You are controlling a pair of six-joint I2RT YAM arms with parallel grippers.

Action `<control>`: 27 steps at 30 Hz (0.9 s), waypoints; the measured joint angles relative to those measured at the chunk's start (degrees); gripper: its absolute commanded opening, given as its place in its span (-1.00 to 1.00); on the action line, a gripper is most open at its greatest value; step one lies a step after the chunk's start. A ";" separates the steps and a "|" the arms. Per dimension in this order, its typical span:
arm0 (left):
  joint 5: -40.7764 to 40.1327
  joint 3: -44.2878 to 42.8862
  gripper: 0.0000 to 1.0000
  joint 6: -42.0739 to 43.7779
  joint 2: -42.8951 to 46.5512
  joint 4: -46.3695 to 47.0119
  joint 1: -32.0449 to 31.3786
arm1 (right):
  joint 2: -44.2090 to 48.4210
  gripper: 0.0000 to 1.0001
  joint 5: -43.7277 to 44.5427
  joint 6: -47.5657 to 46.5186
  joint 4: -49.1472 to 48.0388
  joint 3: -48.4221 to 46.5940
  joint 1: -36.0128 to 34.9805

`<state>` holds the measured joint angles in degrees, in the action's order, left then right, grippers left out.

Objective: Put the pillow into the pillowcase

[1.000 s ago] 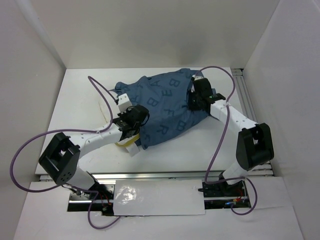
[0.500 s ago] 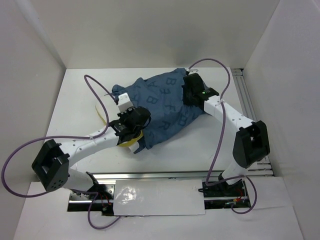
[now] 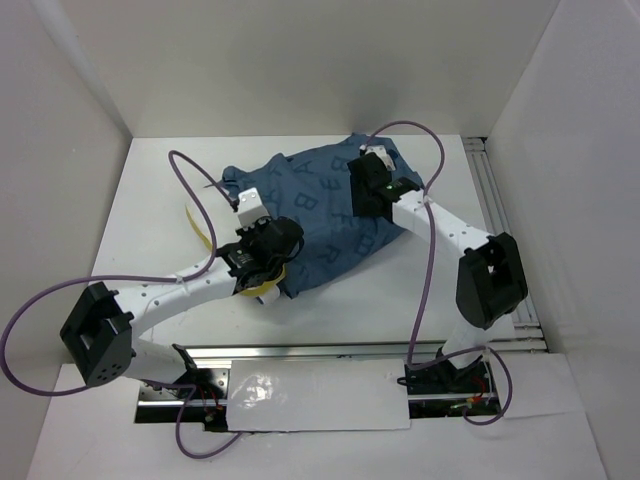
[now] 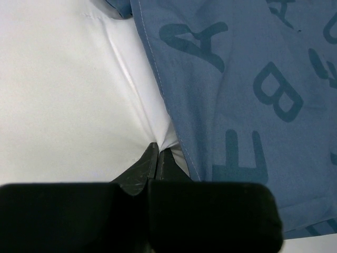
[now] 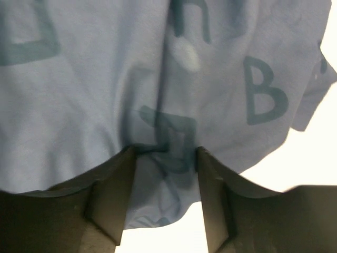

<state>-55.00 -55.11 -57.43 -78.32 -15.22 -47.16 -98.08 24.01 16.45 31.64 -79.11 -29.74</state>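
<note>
left fingers (image 4: 157, 158): pinching pillow (image 4: 63, 105) | right fingers (image 5: 163, 158): apart, straddling pillowcase (image 5: 131, 68)

White table (image 3: 160, 200) w/ plain white walls on 3 sides: back wall (image 3: 300, 60), left wall (image 3: 50, 180), right wall (image 3: 570, 170). Metal rail (image 3: 495, 210) along table's right edge, another rail (image 3: 300, 352) across near edge. White sheet (image 3: 310, 395) below near rail. Even, bright light, soft shadows.
</note>
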 measured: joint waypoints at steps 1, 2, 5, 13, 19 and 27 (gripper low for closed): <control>-0.02 0.00 -1.00 -0.09 -0.02 -0.13 -0.04 | 0.31 0.20 -0.44 0.00 -0.28 0.00 0.00; -0.02 0.00 -1.00 -0.22 -0.02 -0.24 -0.09 | 0.76 0.24 -1.01 -0.22 -0.76 0.00 -0.02; -0.02 0.00 -1.00 -0.76 -0.02 -0.26 -0.15 | 1.09 0.31 -1.86 -0.33 -1.20 -0.66 -0.02; -0.02 0.00 -1.00 -1.51 -0.02 -0.81 -0.20 | -0.76 0.11 -1.62 -0.66 -2.21 -3.17 -0.02; 0.00 0.00 -1.00 -1.70 -0.35 -1.20 -0.24 | -4.96 -0.70 -1.11 -1.38 -4.20 -3.72 -0.02; -0.26 0.00 -1.00 -1.70 -1.53 -1.40 -0.37 | -5.51 -1.00 -1.77 -4.48 -5.25 -6.60 -2.29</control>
<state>-55.27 -55.11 -59.13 -79.85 -16.62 -47.53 -103.59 22.24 11.97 26.39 -85.71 -32.03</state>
